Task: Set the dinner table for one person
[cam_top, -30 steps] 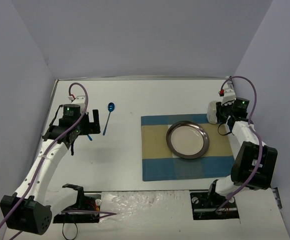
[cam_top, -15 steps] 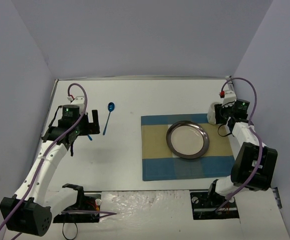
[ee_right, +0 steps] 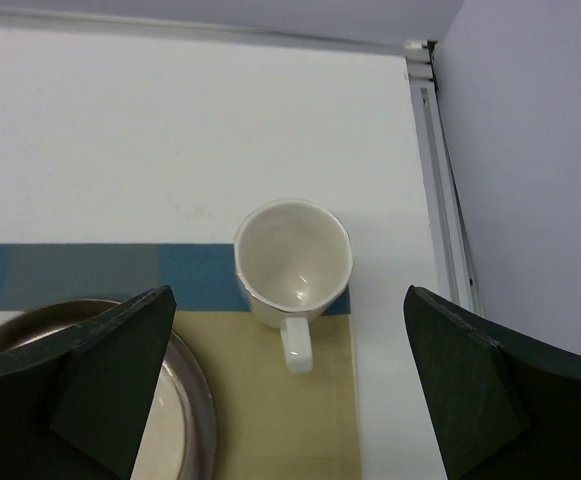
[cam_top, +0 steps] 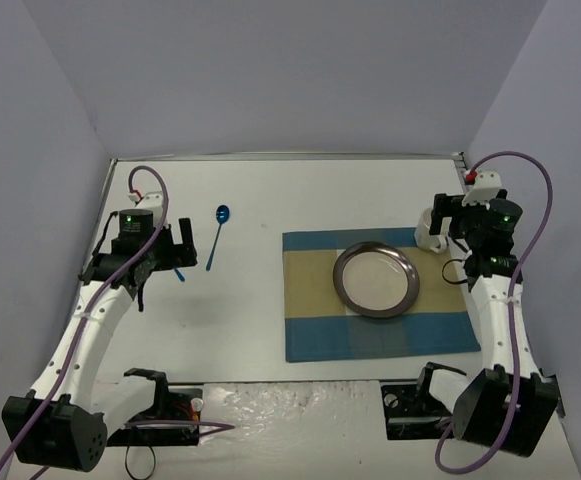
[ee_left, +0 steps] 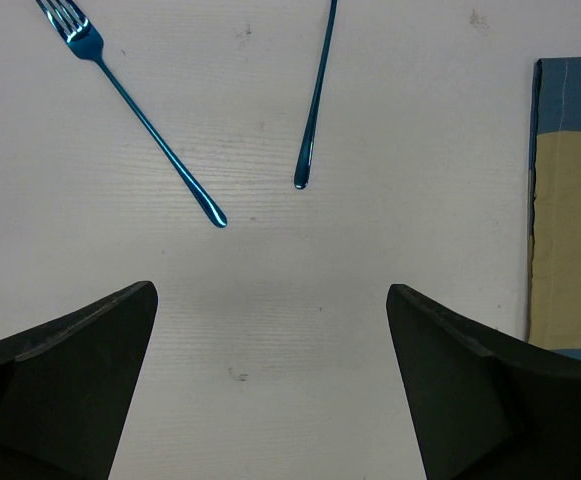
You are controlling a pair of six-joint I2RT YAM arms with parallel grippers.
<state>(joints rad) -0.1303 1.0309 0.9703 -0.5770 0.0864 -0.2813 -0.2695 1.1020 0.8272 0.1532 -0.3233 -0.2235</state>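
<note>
Fork (ee_left: 140,110) mostly hidden behind the left gripper (ee_left: 270,288) from above; the wrist view cuts off the spoon (ee_left: 315,100) bowl. Both tools spread wide, the right gripper (ee_right: 289,292) empty over the mug (ee_right: 292,255). Dinner table (cam_top: 270,200): plain white, underlying everything.

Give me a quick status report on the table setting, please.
Left end effector open above table; right end effector open over cup. Fork, spoon off placemat; plate on it. Nothing blocking.
</note>
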